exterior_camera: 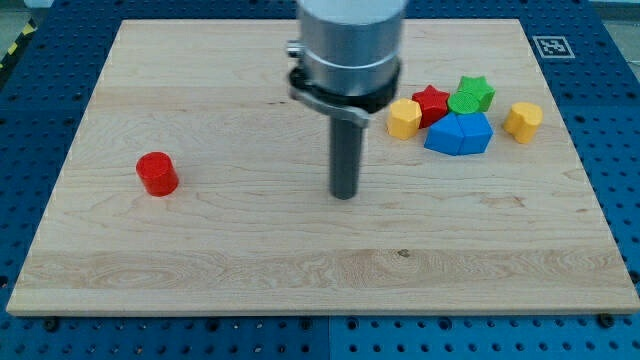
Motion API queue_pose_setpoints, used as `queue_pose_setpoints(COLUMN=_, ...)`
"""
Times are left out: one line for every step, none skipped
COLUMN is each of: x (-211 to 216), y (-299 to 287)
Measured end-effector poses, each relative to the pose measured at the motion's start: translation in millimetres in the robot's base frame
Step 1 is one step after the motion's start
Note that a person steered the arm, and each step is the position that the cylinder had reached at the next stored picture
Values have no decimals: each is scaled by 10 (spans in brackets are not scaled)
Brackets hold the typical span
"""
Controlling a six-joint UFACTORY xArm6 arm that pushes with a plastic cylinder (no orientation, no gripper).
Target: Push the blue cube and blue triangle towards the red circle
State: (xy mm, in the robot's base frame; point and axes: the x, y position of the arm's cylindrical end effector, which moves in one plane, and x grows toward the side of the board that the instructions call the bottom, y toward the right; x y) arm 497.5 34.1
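Note:
The red circle (157, 173) stands alone at the view's left of the wooden board (250, 270). The blue cube (478, 130) and the blue triangle (444, 135) lie touching each other at the view's upper right, looking like one blue mass. My tip (345, 194) rests on the board near the middle, left of and slightly below the blue blocks, apart from them, and far right of the red circle.
A red star (431, 102), a green star (473, 95), a yellow block (404, 118) and another yellow block (523, 120) crowd around the blue blocks. The arm's grey body (350, 45) hangs over the board's top middle.

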Motion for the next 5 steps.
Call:
queue_pose_setpoints(x=0, y=23)
queue_pose_setpoints(x=0, y=140)
queue_pose_setpoints(x=0, y=675)
queue_pose_setpoints(x=0, y=1213)
queue_pose_setpoints(x=0, y=1540)
